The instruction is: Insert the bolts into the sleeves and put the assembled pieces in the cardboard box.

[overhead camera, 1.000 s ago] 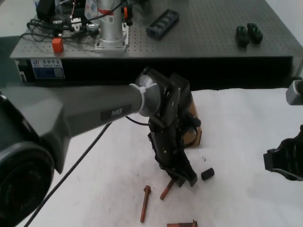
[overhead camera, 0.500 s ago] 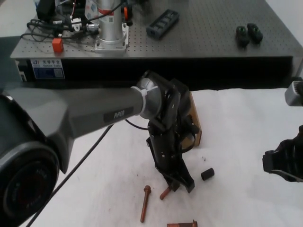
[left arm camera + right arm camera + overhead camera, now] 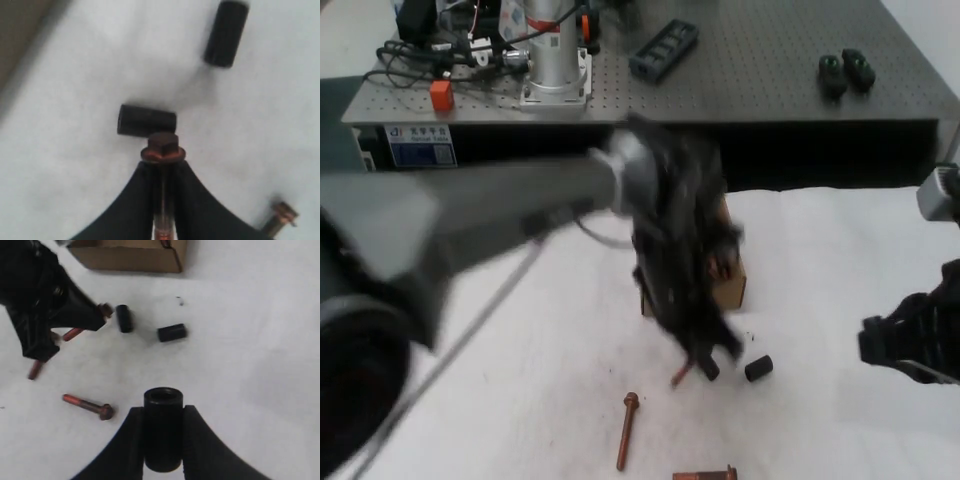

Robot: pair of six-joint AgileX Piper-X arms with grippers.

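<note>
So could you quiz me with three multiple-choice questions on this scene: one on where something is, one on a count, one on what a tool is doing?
1. Where does the cardboard box stand?
A) on the white cloth
B) on a shelf
C) in a tool

2. Apart from the held sleeve in the right tool, how many loose sleeves lie on the cloth?
A) one
B) two
C) five

3. What is the left tool doing?
A) gaping, empty
B) shut on a sleeve
C) shut on a bolt

Answers:
1 A, as the box rests directly on the cloth.
2 B, as two black sleeves lie apart from each other near the box.
3 C, as the fingers clamp the copper bolt's shank, with its head sticking out in front.
</note>
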